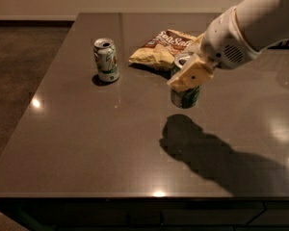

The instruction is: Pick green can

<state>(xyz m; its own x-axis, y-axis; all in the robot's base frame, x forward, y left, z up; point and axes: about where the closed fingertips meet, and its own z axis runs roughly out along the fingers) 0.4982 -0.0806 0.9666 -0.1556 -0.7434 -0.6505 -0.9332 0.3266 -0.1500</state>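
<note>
Green can (pixel 186 97) is hanging upright in the gripper (pixel 188 72), below and to the left of the wrist, its long axis vertical. The fingers are clamping its upper half. Judging by the separate shadow, it is hovering just above the table (pixel 86 148), right of the white can (pixel 106 60).

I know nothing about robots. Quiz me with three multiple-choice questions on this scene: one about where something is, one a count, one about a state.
1. Where is the chip bag?
A. just behind the green can
B. on the floor
C. in a box

2. How many drink cans are there?
A. one
B. two
C. four

3. The green can is:
A. lying on its side
B. standing free
C. held by the gripper, off the table

Answers:
1 A, the bag lies just beyond it.
2 B, the green can plus a white can.
3 C, its shadow lies apart below it.
</note>
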